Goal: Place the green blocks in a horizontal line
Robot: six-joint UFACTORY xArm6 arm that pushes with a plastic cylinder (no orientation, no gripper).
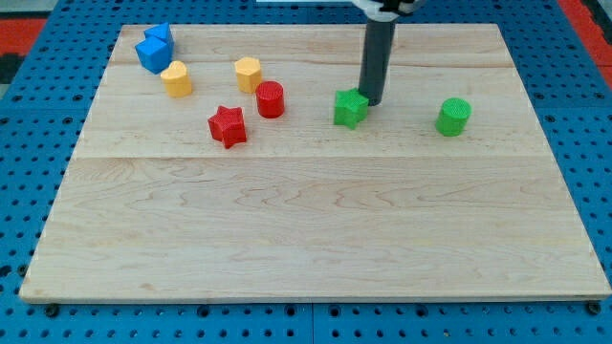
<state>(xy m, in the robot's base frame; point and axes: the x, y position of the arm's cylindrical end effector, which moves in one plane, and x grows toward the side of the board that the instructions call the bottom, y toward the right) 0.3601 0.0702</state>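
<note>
1. Pale wooden board (316, 239) lay on a blue pegboard base (29, 115).
2. Dark rod held nothing; my tip (369, 101) touched the green star-shaped block (350, 108) at its upper right.
3. Green cylinder block (453, 117) stood well apart, toward the view's right, slightly lower.
4. Both greens were nearly level already; judged mostly done, a small nudge left.
</note>
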